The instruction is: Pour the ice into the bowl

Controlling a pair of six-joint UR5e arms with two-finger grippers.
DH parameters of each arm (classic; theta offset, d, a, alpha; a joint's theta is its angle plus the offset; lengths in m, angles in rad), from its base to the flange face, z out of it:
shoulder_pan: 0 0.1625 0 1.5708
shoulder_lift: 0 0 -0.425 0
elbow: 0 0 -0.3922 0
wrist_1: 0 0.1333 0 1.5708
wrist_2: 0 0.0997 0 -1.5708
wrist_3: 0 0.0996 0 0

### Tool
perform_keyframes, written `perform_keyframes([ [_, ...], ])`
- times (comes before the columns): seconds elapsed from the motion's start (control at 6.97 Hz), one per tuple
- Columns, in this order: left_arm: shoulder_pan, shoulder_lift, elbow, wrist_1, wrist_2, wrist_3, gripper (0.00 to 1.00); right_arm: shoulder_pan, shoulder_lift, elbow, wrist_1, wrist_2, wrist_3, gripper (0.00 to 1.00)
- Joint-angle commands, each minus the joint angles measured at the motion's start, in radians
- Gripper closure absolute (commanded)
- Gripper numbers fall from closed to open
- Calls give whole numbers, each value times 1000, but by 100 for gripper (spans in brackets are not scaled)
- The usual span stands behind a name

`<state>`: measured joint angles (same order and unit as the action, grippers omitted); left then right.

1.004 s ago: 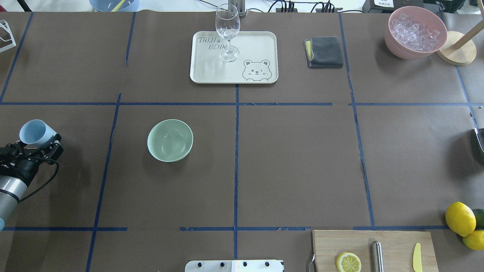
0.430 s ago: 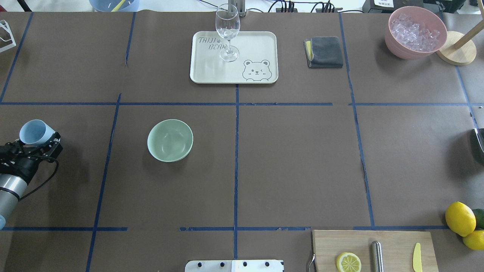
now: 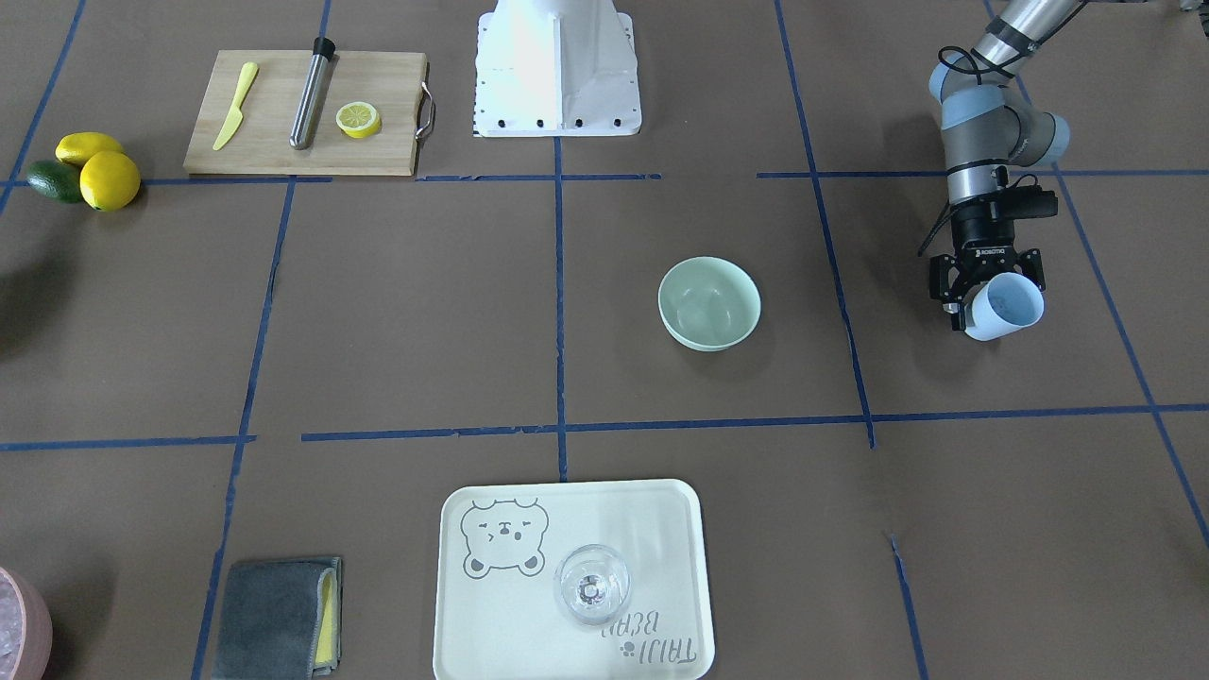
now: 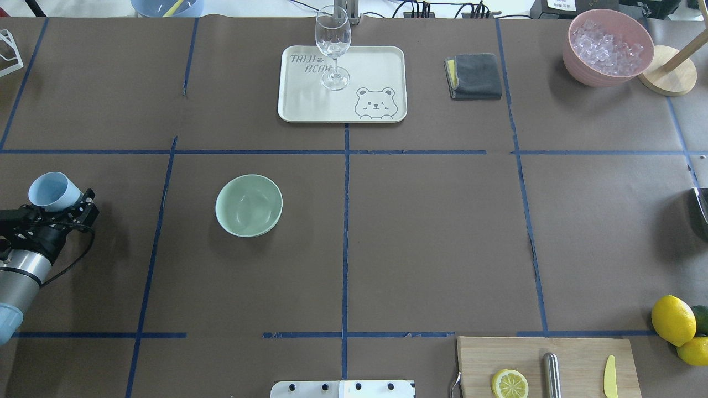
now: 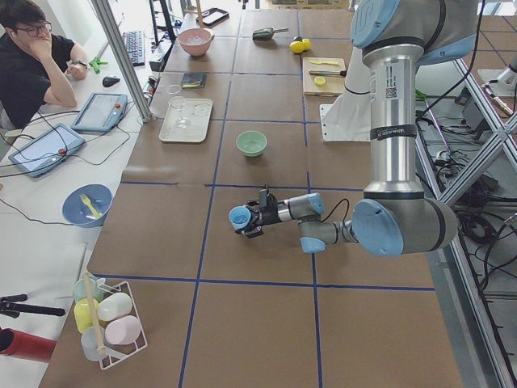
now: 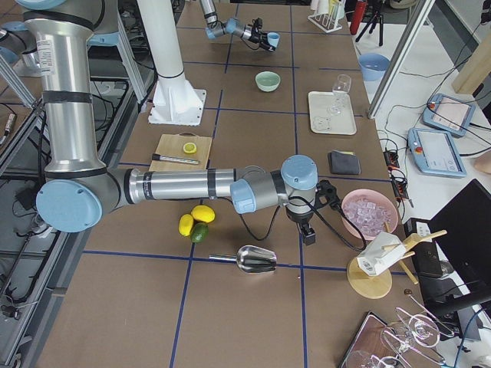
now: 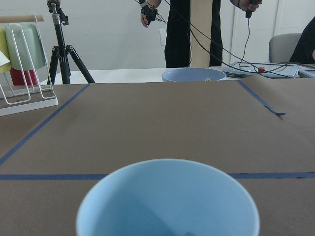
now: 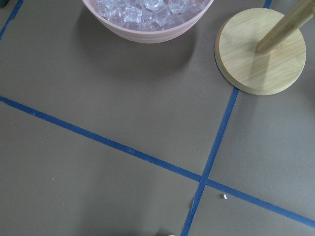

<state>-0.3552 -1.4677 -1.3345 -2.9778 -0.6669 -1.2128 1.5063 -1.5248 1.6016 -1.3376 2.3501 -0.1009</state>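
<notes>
Table [image 4: 431,232], brown paper with blue tape lines, read left to right in the overhead view.

- Far left edge: left gripper [image 4: 62,203], fingers open around the light blue cup [image 4: 52,190], starting to close. The cup is tilted with its mouth facing up and away from the arm. Cannot tell whether there is ice inside it.
- Right of that, well apart from the cup: mint-green bowl [image 4: 249,205], upright on the table, looks empty, nothing touching it.
- Centre, far side: cream tray [image 4: 310,110] with a bear print. A wine glass [image 4: 333,38] stands upright on it.
- Right of the tray: folded grey cloth [image 4: 475,76] with a yellow edge showing.
- Far right corner: pink bowl [image 4: 581,74] piled with ice cubes [image 4: 607,47]. Just beside it is a round wooden stand base [image 4: 672,74].
- Near edge, right of centre: cutting board [image 4: 575,354] with a lemon half [image 4: 509,383], a metal rod [image 4: 552,376] and a yellow knife [image 4: 609,377].
- Right edge: whole lemons [image 4: 673,319].
- Right gripper [image 6: 308,234]: shows only in the right-side view, near the pink bowl. A metal scoop [image 6: 257,259] lies on the table nearby. Its fingers are open and hold nothing.
</notes>
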Motion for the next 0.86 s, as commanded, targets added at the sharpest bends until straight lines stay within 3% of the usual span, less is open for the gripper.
perform_keyframes([
  [0.0,-1,-6,3,-6,0,2,85,0,0,1,0,0,1,0],
  [0.14,-4,4,-20,-12,-31,36,100,0,0,0,0,0,0,0],
  [0.72,-42,-17,-312,-21,-129,521,100,12,-32,-14,-15,11,3,0],
])
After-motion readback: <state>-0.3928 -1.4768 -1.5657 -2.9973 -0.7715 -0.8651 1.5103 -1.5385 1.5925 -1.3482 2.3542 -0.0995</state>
